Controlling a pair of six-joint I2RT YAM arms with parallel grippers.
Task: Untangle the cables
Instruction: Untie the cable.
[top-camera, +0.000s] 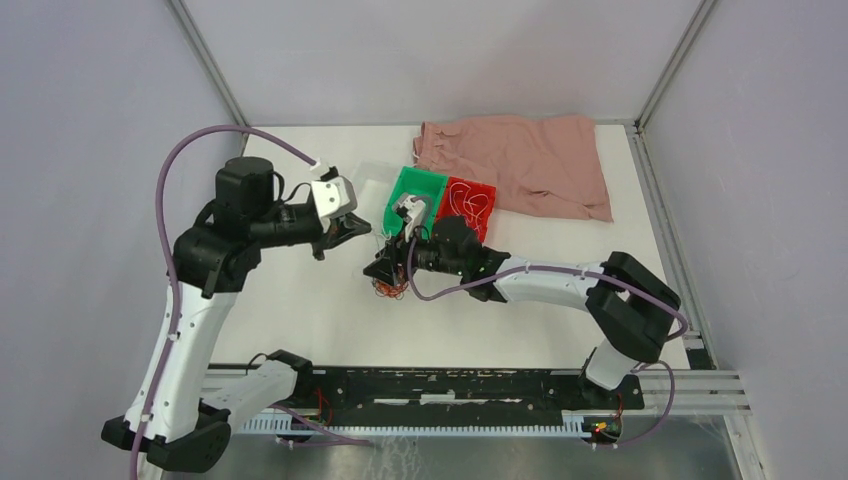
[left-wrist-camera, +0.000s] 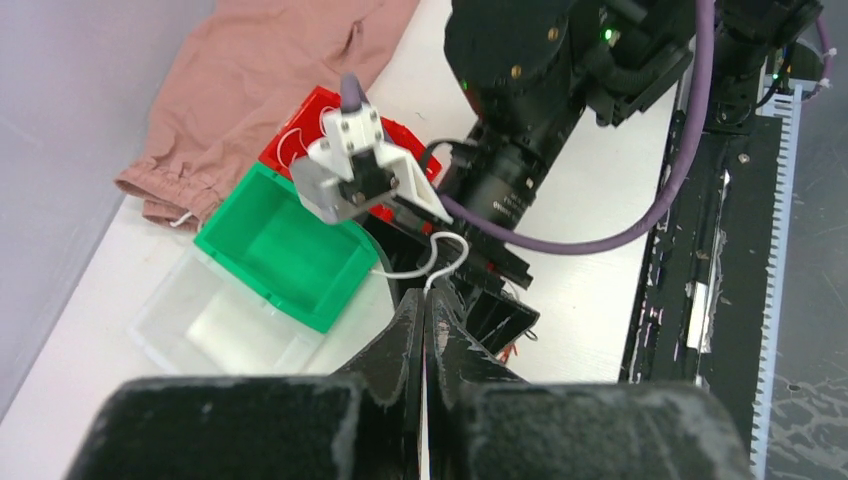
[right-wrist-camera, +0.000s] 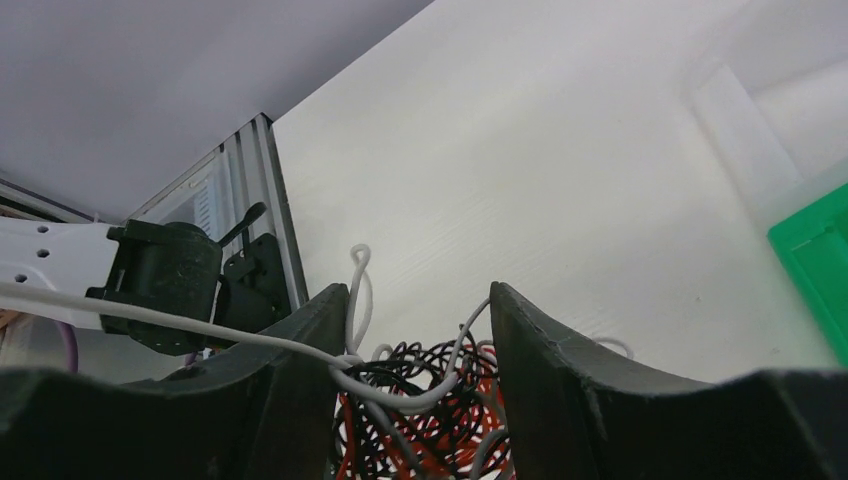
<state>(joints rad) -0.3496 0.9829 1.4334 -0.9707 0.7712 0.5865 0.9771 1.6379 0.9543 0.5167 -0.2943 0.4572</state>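
Note:
The cables are a tangle (top-camera: 391, 289) of black, orange-red and white wires above the white table, left of centre. My right gripper (top-camera: 386, 270) holds it up. In the right wrist view its fingers (right-wrist-camera: 415, 295) stand partly closed with the tangle (right-wrist-camera: 430, 410) filling the gap and touching both. My left gripper (top-camera: 352, 228) is just up and left of it, shut on a white wire (left-wrist-camera: 455, 240) that loops from its fingertips (left-wrist-camera: 425, 297) towards the tangle. That wire (right-wrist-camera: 200, 325) runs slack to the left in the right wrist view.
A green bin (top-camera: 418, 195) and a red bin (top-camera: 470, 205) holding loose wires stand behind the grippers, with a clear tray (top-camera: 368, 178) to their left. A pink cloth (top-camera: 520, 160) lies at the back right. Metal rails (top-camera: 450, 385) run along the near edge.

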